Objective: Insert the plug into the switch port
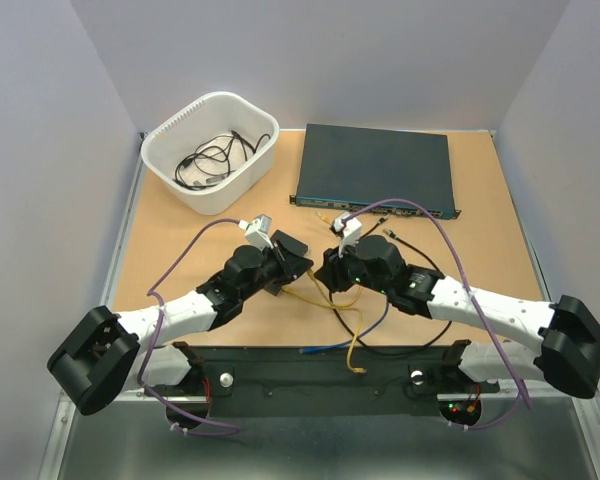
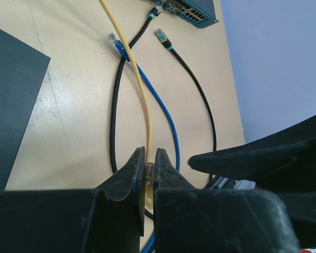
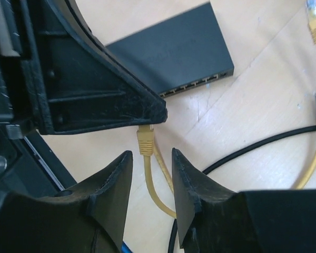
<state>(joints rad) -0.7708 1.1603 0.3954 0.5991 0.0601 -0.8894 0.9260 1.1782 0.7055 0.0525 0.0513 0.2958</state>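
**Yellow plug** (image 3: 145,143): held over the middle of the surface (image 3: 253,68), pinched in the fully closed left hand (image 2: 149,154). We see the right hand (image 3: 151,154) partly open and gripping nothing, one finger on either side of the plug. The switch port (image 3: 192,86) sits in the edge of the small black box (image 3: 168,52), apart from the plug.

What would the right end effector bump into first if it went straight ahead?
Probably the yellow plug, just ahead between its open jaws, with the left end effector close behind; depth is unclear.
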